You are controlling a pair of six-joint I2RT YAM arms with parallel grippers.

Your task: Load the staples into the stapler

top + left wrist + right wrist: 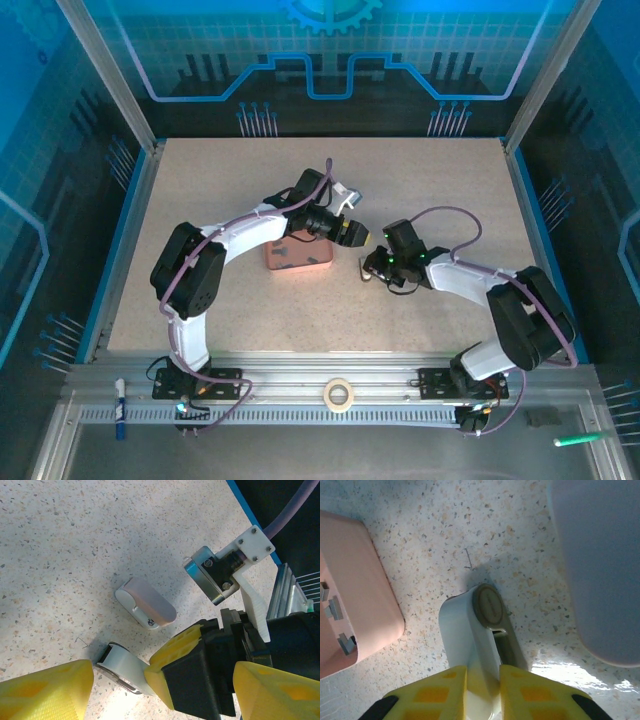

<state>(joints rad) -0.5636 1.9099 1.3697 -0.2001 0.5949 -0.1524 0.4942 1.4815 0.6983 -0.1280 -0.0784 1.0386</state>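
Bracing the stapler (462, 635) for loading.
The right jaws are pinching it steady; the left jaws are hovering spread, seemingly for the staples (332, 607).

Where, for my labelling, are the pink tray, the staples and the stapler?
pink tray (370, 580): right wrist view, rim.
staples (334, 608): right wrist view, middle strip.
stapler (457, 630): right wrist view, white body.

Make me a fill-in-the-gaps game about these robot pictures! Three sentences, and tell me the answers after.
1. The staples lie in a tray whose colour is ___.
2. The white stapler is pinched by the ___ gripper.
3. The left gripper holds nothing, and its jaws are ___.

Missing words: pink; right; open
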